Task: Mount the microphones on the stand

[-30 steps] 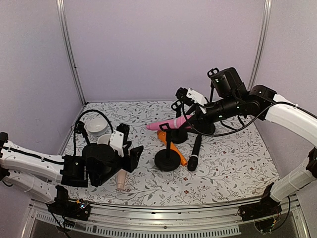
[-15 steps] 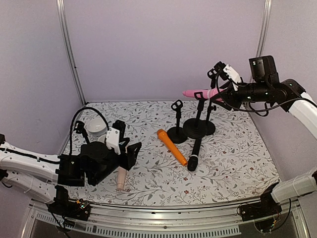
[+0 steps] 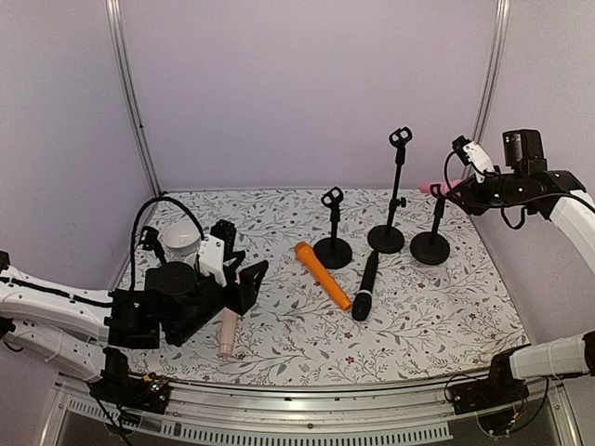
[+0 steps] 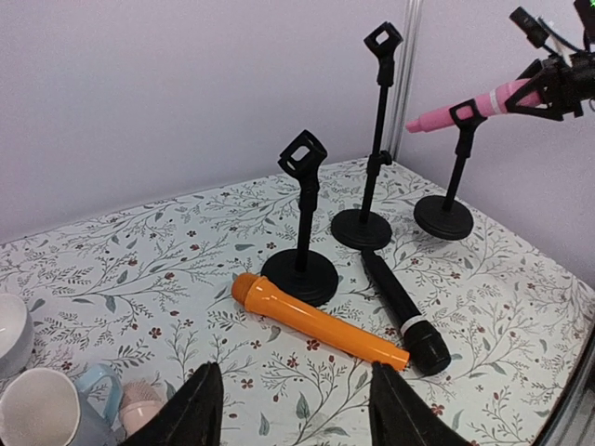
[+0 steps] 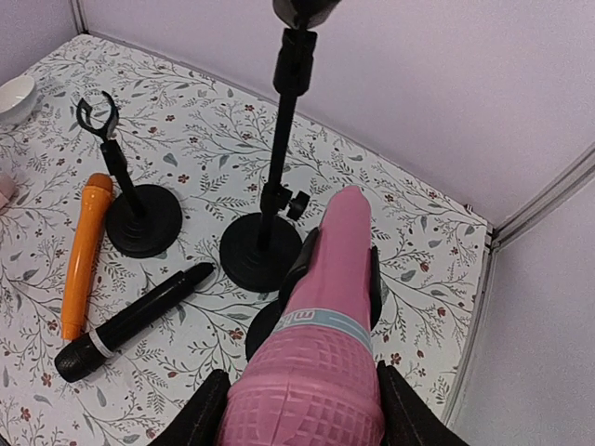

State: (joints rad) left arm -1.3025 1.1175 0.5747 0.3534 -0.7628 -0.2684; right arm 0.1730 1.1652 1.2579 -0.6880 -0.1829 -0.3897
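1. Right gripper (image 5: 299,413): closed on the textured head end of the pink microphone (image 5: 327,279); the barrel sits in the clip of the right-hand stand (image 4: 459,163), roughly level.
2. Left gripper (image 4: 294,418): jaws parted, nothing between them; the beige microphone (image 3: 226,334) lies on the table just beside it, next to the mug (image 4: 65,429).
3. Orange microphone (image 3: 323,276) and black microphone (image 3: 364,286): flat on the table, near the bases of the short stand (image 3: 333,232) and the tall stand (image 3: 392,195); both clips are empty.
4. Handling, as a judgement: rigid, light, smooth round bodies; likely to roll on the table and to slip between the pads; the slim stands probably tip under side load.
5. Hold point, as a judgement: across the barrel towards the head, clear of the section that enters the clip; press in squarely.
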